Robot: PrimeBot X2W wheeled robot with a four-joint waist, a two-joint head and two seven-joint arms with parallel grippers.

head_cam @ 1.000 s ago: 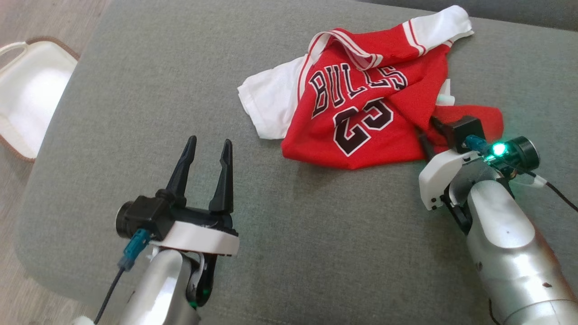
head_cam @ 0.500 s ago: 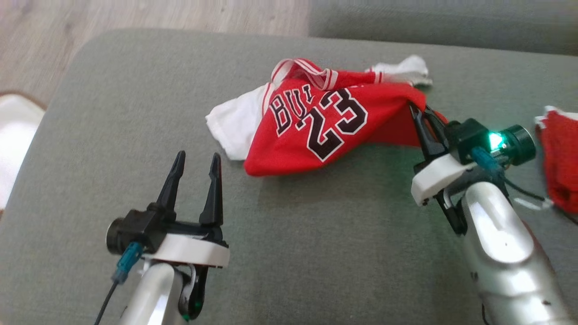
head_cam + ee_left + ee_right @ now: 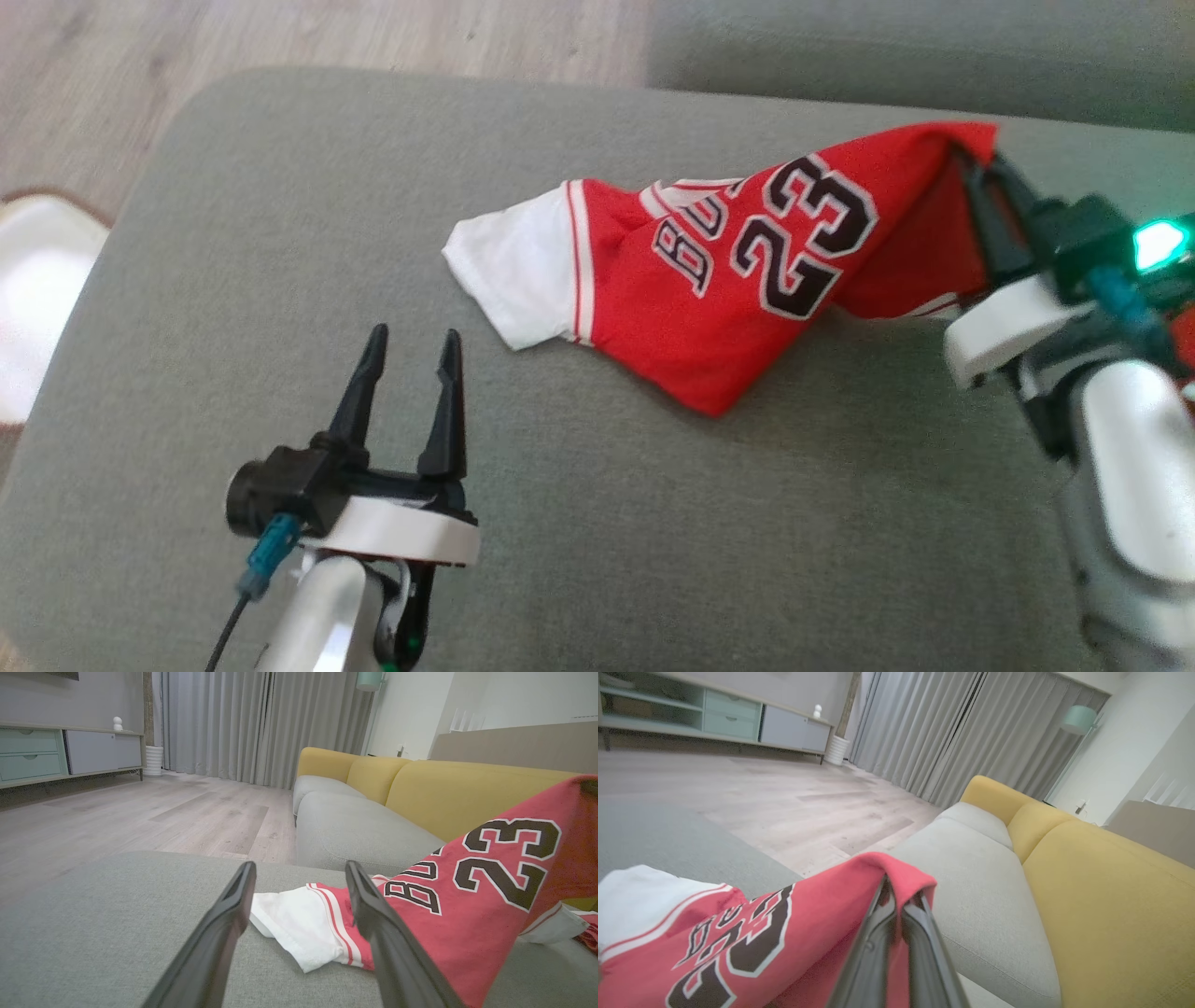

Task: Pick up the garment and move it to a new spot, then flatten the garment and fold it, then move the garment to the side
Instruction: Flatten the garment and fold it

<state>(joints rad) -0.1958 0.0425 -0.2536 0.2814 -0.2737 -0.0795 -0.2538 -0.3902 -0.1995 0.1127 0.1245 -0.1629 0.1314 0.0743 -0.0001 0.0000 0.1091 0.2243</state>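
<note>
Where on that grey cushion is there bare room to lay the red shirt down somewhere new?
Bare: the near stretch of the cushion between the open left fingers and the right arm, and the far-left corner beyond the white sleeve. Crowded: the far right, where the shirt hangs from the shut right fingers.

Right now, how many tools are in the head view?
2. The left tool is at lower left, open, short of the red Bulls jersey; the right tool is at right, shut on the jersey's lifted corner.
</note>
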